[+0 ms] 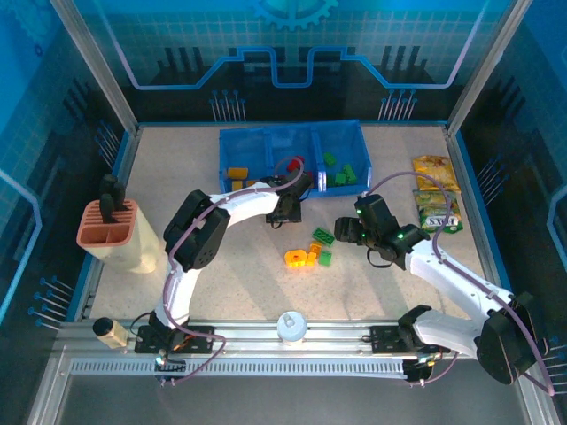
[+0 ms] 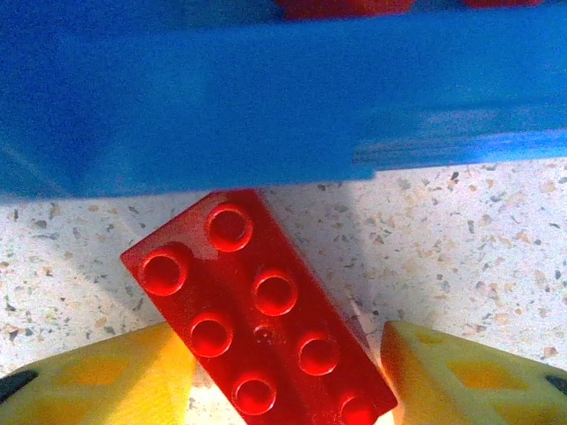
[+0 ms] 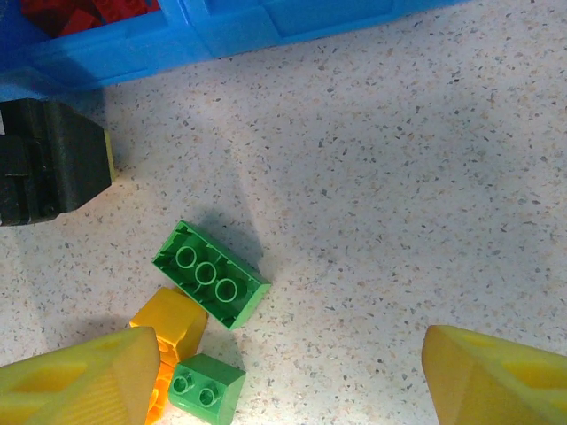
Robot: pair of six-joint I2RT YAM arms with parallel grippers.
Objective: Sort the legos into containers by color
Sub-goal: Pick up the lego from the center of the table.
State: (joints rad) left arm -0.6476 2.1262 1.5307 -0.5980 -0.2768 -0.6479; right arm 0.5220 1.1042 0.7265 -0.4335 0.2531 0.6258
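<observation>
A red lego lies flat and slantwise on the table just in front of the blue tray wall. My left gripper is open around it, one yellow finger at its left side and a thin gap at the right. From above, the left gripper sits at the front of the containers, which hold orange, red and green legos. My right gripper hangs open over bare table, beside an overturned green lego, a small green one and a yellow one.
Snack packets lie at the right edge. A terracotta slotted holder stands on the left. A white knob and a cork-coloured cylinder sit on the front rail. Loose legos lie between the arms.
</observation>
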